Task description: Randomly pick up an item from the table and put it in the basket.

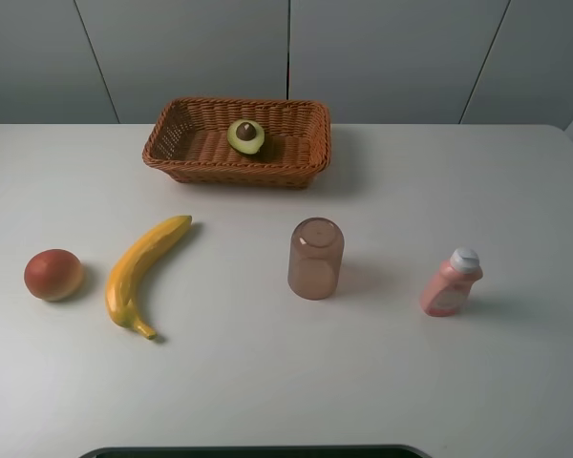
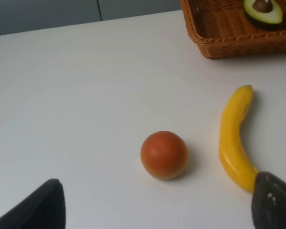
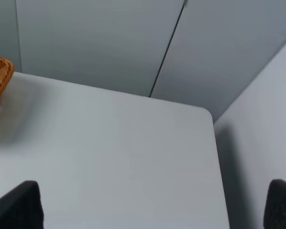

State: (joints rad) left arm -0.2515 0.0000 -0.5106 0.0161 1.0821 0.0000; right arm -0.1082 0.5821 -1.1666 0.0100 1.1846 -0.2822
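Green halved avocado (image 1: 246,135), pit up, in basket (image 1: 306,153)

The table (image 1: 516,382) carries basket (image 1: 310,153), banana (image 1: 143,267), red-orange fruit (image 1: 53,275), cup (image 1: 315,258), bottle (image 1: 450,282).

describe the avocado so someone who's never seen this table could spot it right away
Find the wicker basket at the far edge of the white table. The halved avocado lies inside it, cut face up. It is the only thing in the basket: dark green skin, pale flesh, brown pit.

Woven wicker basket (image 1: 181,143), rough weave. Smooth matte white table (image 1: 267,382). In front of basket, translucent plastic cup (image 1: 315,259), glossy banana (image 1: 143,272).
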